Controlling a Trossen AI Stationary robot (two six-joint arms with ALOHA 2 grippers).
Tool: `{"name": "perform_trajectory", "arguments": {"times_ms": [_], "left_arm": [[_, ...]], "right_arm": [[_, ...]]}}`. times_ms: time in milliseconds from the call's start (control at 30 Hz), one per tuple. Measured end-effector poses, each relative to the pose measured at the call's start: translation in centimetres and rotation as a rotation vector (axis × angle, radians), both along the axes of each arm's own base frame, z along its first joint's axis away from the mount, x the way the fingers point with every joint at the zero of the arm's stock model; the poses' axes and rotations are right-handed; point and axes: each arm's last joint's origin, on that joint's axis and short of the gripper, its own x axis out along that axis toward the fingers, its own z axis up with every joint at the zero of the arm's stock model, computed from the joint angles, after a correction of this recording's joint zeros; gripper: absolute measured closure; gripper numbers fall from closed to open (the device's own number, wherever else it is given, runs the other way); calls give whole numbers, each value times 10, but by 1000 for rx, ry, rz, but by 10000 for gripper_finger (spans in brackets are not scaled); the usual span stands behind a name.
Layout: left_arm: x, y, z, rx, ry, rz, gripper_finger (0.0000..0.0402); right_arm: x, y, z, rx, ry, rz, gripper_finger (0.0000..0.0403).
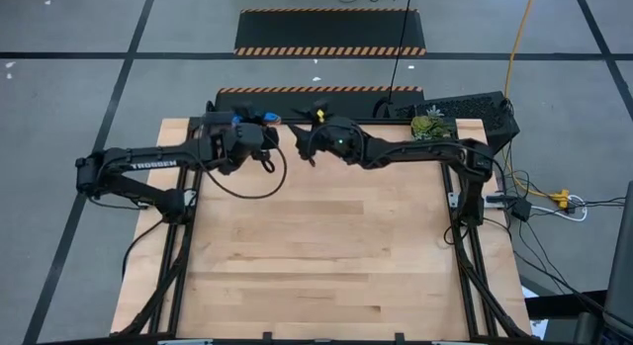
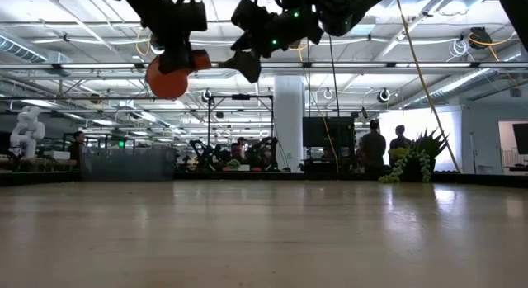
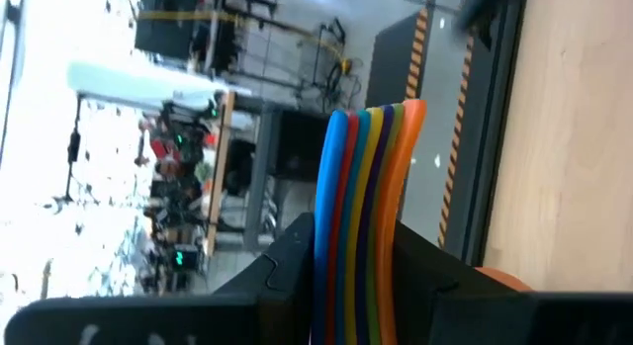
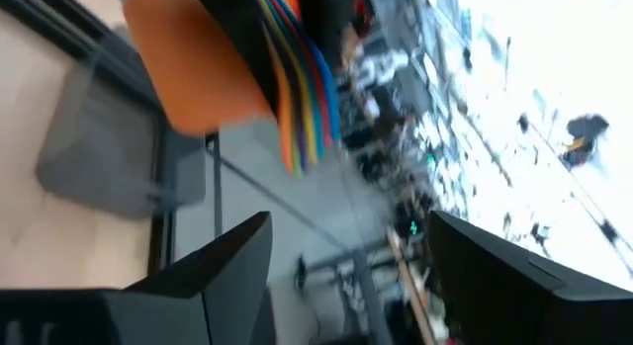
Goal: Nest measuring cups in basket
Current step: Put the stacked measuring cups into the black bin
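From above, both arms meet near the table's point(image 1: 326, 266) far edge. At table height, the left gripper point(image 2: 177, 61) holds the nested measuring cups point(image 2: 169, 76) in the air, orange outermost. Its wrist camera shows the stacked handles point(image 3: 361, 212) clamped. The right gripper point(image 4: 346, 276) stands wide, empty, beside the stack; a grey basket point(image 4: 109, 152) sits beyond.

The only readable lettering is the brand word "TROSSEN" in white capitals along the side of the left arm point(image 1: 148, 164), seen in the high view. No other writing, number or sign can be made out on the counter, the cups or in the room behind.
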Motion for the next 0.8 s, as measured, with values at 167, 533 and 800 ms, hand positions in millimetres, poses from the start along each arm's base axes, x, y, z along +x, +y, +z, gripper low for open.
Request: {"name": "perform_trajectory", "arguments": {"times_ms": [167,533,800], "left_arm": [[-7,9,-6,-48,-2,70,316],[-21,22,-18,-121,0,190,316],[-30,28,-54,-82,29,276,316]], "right_arm": [[-15,2,12,73,26,-78,138],[-78,18,8,207,-11,-68,138],[-118,29,-21,253,-77,-42,138]]}}
